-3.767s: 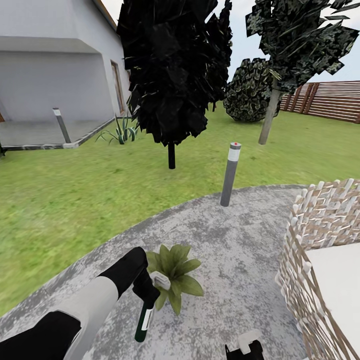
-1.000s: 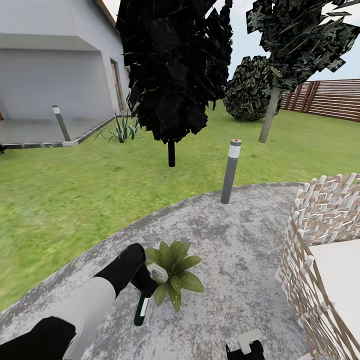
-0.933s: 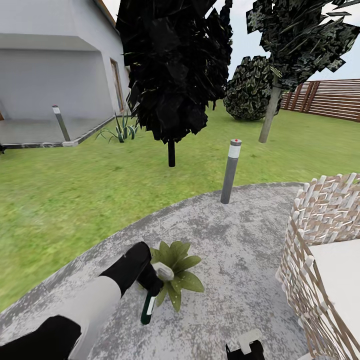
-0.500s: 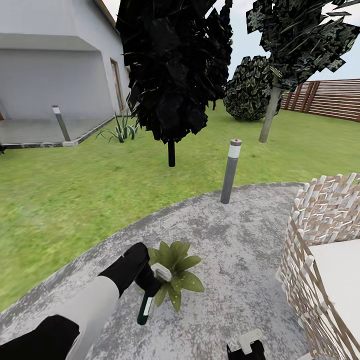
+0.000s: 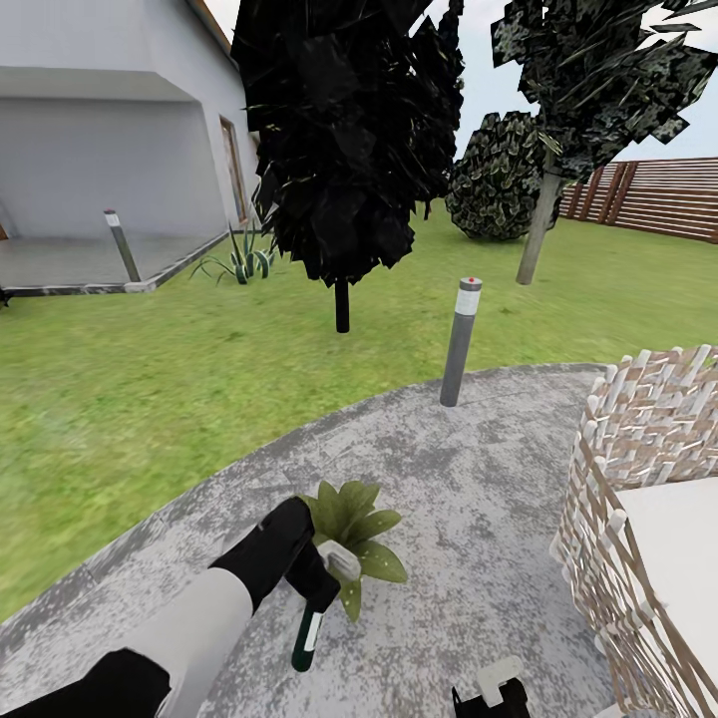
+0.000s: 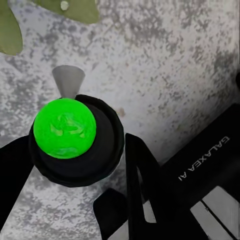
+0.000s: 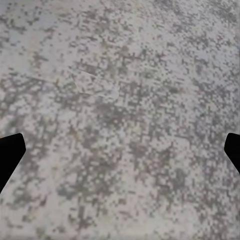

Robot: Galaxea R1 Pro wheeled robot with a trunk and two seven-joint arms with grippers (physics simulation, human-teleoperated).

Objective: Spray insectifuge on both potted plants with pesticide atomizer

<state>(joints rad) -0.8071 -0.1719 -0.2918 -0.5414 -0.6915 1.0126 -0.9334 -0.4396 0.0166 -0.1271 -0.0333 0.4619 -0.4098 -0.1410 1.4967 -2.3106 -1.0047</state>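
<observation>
head view: the left gripper is clamped on the atomizer, and it's slid right since half a second ago, so the trigger head now sits beside the plant on the patio. looks like mid-spray on this one.

left wrist view: bottle's green end between the fingers, a pale speck on a leaf.

right wrist view: right gripper spread wide, tips at the edges, nothing held.
</observation>
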